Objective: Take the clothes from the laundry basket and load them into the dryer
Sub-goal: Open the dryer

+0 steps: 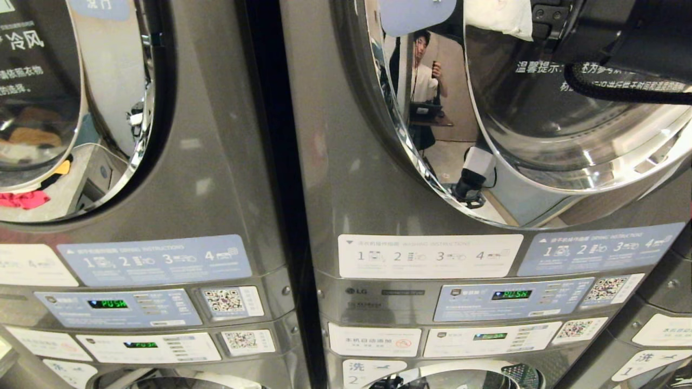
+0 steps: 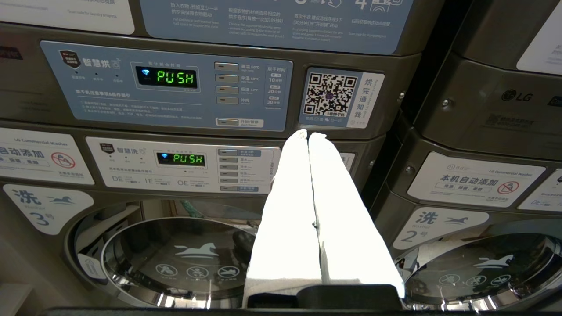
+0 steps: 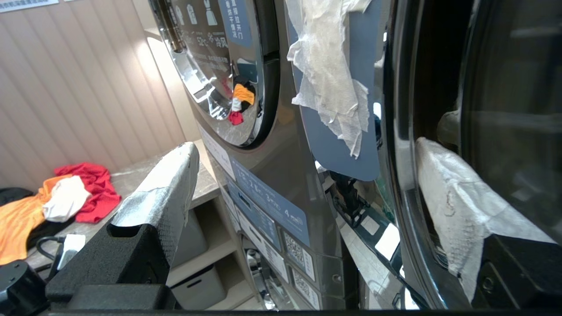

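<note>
The grey dryer (image 1: pixel 346 178) fills the head view, and its round glass door (image 1: pixel 567 129) looks closed. My right gripper (image 3: pixel 304 145) is open at the door's upper part, empty, with the chrome door rim (image 3: pixel 397 175) between its white-wrapped fingers (image 1: pixel 500 19). Red, orange and white clothes (image 3: pixel 66 202) lie in a heap on a counter off to the side. The laundry basket is out of view. My left gripper (image 2: pixel 307 134) is shut and empty, parked low in front of the control panels.
A second stacked machine (image 1: pixel 135 162) stands to the left, clothes mirrored in its door. Washer doors (image 2: pixel 175 259) sit below the control panels (image 2: pixel 167 85). A person (image 1: pixel 424 75) is reflected in the chrome ring. Shelves with grey bins (image 3: pixel 197 285) are under the counter.
</note>
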Controlling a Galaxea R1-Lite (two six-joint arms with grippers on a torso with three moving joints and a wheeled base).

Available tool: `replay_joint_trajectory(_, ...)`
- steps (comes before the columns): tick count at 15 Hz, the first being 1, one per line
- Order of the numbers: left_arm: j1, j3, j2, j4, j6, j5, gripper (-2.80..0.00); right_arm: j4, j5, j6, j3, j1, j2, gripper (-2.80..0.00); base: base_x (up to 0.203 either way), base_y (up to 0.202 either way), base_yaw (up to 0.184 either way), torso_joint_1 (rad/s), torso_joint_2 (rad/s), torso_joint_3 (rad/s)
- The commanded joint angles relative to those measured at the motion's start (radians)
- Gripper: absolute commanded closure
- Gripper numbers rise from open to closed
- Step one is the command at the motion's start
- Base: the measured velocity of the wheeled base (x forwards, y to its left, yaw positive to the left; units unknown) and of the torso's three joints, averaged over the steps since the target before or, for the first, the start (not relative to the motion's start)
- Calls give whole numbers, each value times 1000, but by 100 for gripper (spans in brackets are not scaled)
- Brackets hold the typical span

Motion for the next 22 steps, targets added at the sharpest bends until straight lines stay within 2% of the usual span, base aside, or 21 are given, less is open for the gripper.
replay_joint_trajectory(1,0,0,0,0,-1,1,0,-1,3,4,2,13,6,-280,0,0,0,0,0,0)
replay_joint_trajectory(6,0,0,0,0,-1,1,0,-1,11,21,32,75,-17,-280,0,0,0,0,0,0)
replay_joint_trajectory(13,0,0,0,1,-1,1,0,-1,27,16,146,87,-167,-280,0,0,0,0,0,0)
replay_joint_trajectory(22,0,-2,3,4,1,1,0,5,148,17,325,88,-446,-280,0,0,0,0,0,0)
